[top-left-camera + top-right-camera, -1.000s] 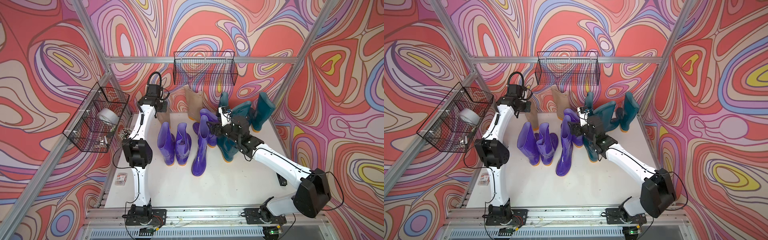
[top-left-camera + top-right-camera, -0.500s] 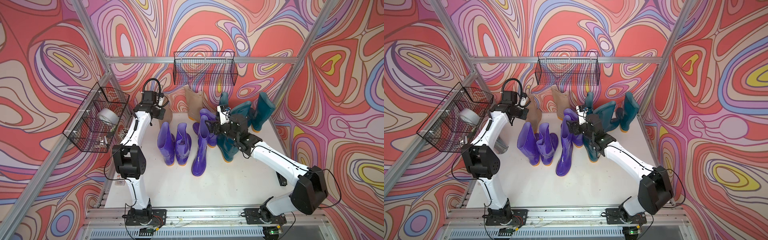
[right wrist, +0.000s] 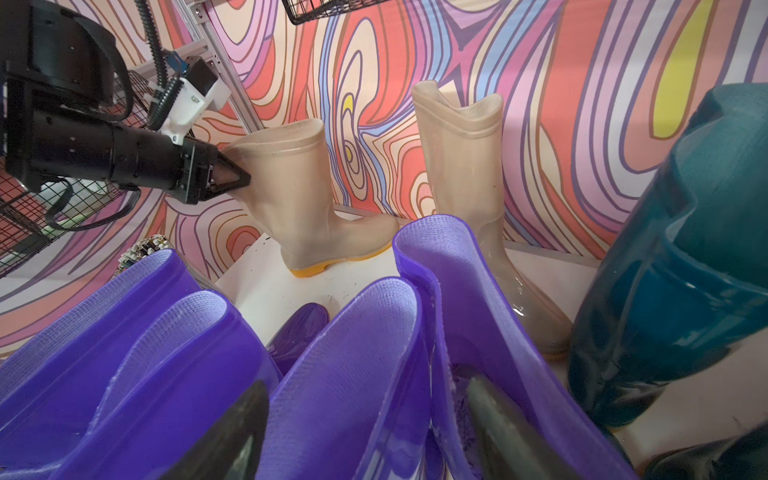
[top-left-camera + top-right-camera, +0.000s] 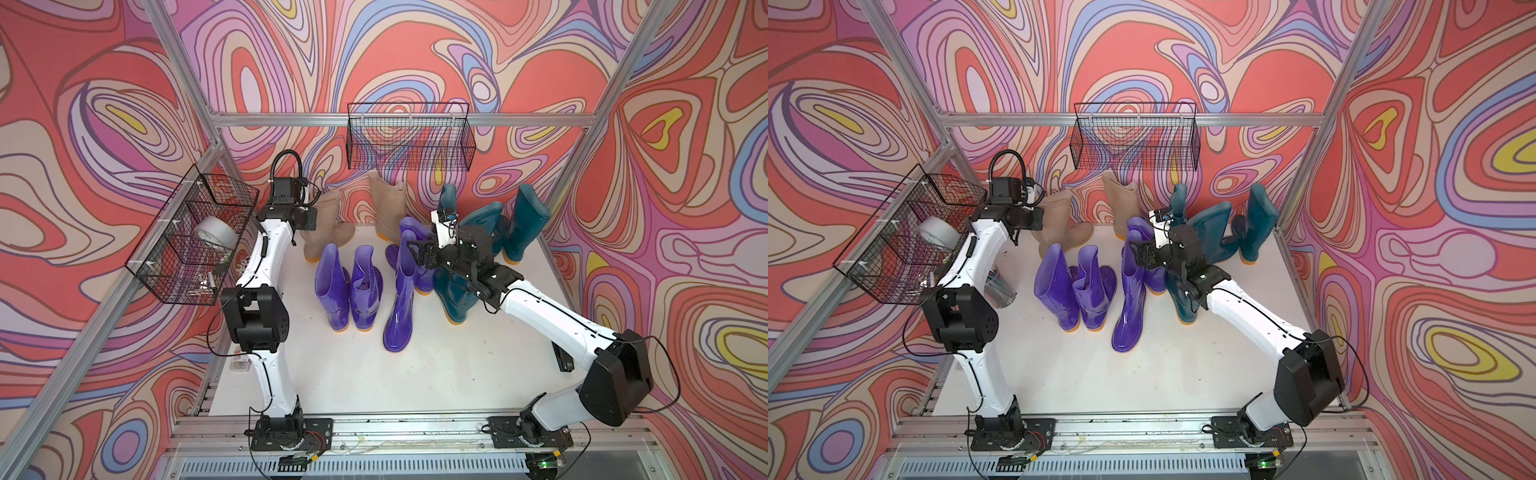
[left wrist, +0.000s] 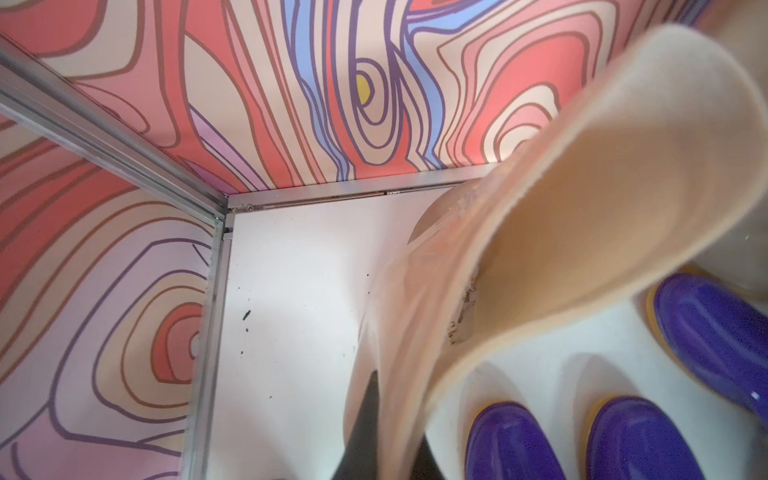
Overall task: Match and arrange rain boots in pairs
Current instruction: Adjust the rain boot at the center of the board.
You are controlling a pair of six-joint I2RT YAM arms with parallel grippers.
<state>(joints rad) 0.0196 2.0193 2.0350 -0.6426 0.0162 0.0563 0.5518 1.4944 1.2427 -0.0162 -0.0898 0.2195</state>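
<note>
At the far left corner of the tabletop, my left gripper is pinched fully closed on the cuff of a beige rain boot. My right gripper gapes wide astride a purple rain boot mid-table, apparently gripping nothing. Risk: the soft cuff folds in the pinch and the beige boot slips free and topples.

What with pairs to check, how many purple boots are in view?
4 purple boots: two side by side centrally, a third right of them, the fourth just behind that. None looks hidden.
</note>
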